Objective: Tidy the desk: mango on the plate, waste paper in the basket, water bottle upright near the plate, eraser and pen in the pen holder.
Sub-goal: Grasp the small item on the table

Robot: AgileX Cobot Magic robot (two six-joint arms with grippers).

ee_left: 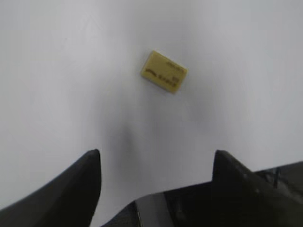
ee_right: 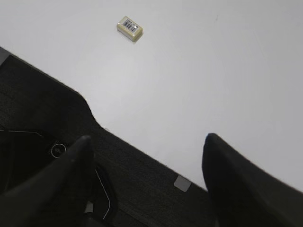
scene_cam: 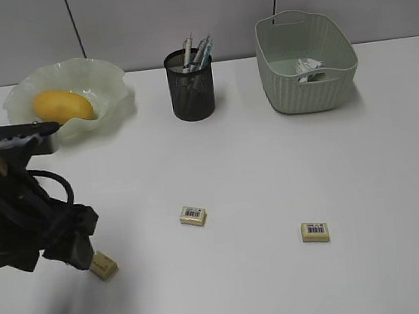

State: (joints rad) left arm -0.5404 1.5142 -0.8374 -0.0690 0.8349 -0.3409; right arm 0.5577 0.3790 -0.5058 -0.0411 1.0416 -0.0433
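The left gripper (ee_left: 156,163) hangs over a yellow eraser (ee_left: 164,71) on the tabletop (scene_cam: 273,180), fingers (ee_left: 87,177) spread apart and empty. The eraser lies skewed to them, so a sloppy close could just flick it away. The right gripper (ee_right: 144,151) is open too.

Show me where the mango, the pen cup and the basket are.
mango (scene_cam: 62,105), exterior view, middle of its skin.
pen holder (scene_cam: 192,94), exterior view, its mesh wall.
basket (scene_cam: 308,89), exterior view, its ribbed front wall.
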